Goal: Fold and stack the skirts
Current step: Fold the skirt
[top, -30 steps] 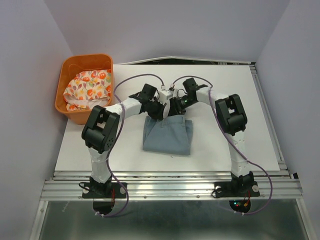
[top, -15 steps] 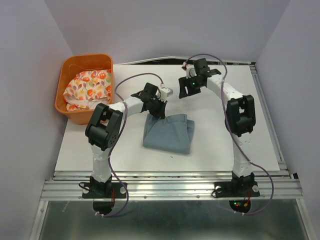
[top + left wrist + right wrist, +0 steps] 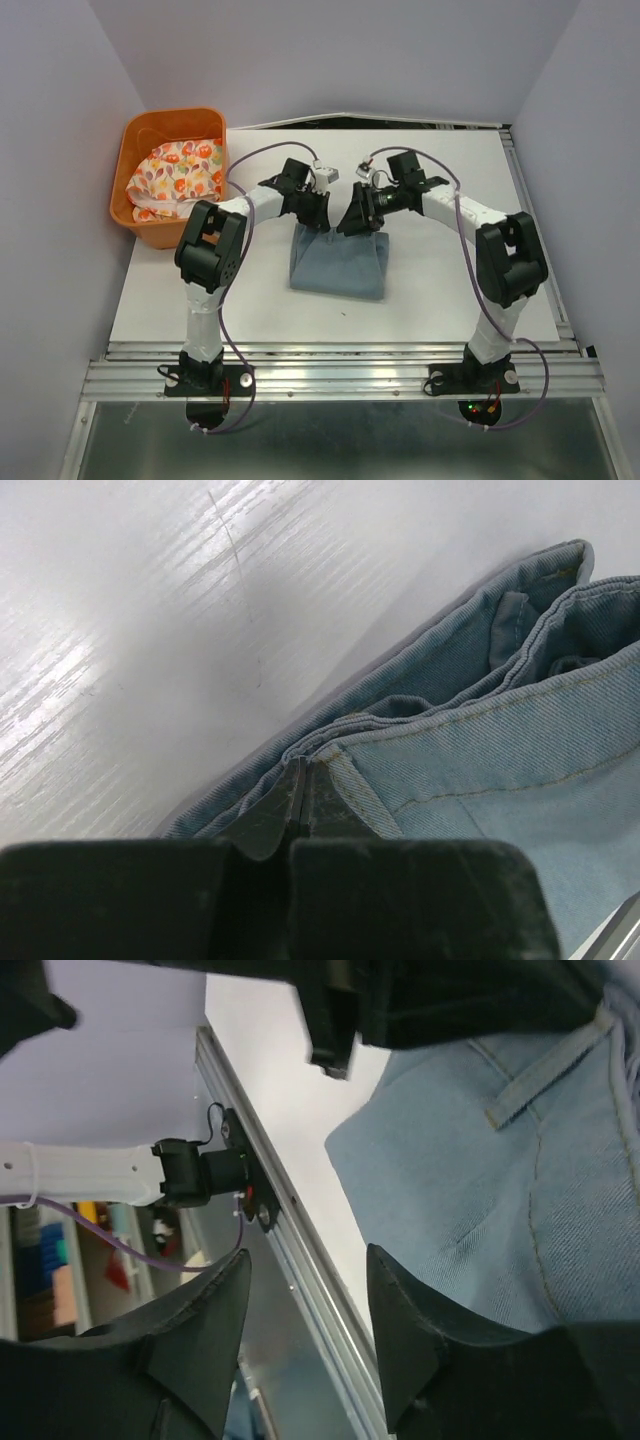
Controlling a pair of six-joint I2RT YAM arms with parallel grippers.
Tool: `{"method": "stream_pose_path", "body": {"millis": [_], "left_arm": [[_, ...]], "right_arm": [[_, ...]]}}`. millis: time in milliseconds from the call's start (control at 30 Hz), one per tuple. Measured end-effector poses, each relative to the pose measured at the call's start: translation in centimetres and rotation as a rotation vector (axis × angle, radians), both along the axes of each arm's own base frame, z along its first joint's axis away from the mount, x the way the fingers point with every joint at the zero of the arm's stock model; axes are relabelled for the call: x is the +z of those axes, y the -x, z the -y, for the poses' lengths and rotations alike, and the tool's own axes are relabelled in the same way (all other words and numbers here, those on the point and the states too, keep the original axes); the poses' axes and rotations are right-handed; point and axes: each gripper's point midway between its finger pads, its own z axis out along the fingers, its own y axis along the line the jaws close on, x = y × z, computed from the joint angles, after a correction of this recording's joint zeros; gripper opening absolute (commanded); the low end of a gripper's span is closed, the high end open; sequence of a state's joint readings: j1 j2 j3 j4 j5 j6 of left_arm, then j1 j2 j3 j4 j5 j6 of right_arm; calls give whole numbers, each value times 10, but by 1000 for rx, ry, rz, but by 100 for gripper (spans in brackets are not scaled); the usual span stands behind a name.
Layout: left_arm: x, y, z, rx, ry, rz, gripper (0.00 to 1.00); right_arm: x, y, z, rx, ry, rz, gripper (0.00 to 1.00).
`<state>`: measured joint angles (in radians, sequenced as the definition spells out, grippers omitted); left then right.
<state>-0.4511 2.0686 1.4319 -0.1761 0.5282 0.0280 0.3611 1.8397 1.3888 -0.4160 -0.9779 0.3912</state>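
Note:
The light blue denim skirt [image 3: 338,264] lies folded in the middle of the white table [image 3: 450,290]. My left gripper [image 3: 318,219] is at its far left corner. In the left wrist view that gripper [image 3: 303,771] is shut, tips pinching the hem of the denim skirt [image 3: 480,780]. My right gripper [image 3: 355,222] hovers over the middle of the far edge. It stands open [image 3: 310,1282] with nothing between its fingers, the denim skirt [image 3: 520,1190] beneath it. The floral skirt [image 3: 176,176] lies crumpled in the orange basket [image 3: 140,227].
The orange basket stands at the table's back left corner. Grey walls close in the left, back and right sides. A metal rail [image 3: 340,372] runs along the near edge, with both arm bases bolted to it.
My right arm swung off to the back right, then came back over the middle of the denim skirt's far edge with its jaws open. The left gripper stayed shut at the far left corner.

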Motion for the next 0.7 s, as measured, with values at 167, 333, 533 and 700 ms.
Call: {"method": "stream_pose_path", "body": {"millis": [167, 333, 533, 700], "left_arm": [[0, -4, -4, 7, 26, -20, 0], [0, -12, -10, 19, 35, -21, 0], [4, -22, -12, 8, 49, -4, 29], [16, -25, -32, 15, 70, 28, 62]], "right_arm": [[-54, 0, -2, -22, 16, -153, 50], [-108, -42, 38, -178, 84, -211, 47], [-112, -64, 43, -205, 65, -209, 49], [-97, -75, 39, -200, 56, -157, 58]]}}
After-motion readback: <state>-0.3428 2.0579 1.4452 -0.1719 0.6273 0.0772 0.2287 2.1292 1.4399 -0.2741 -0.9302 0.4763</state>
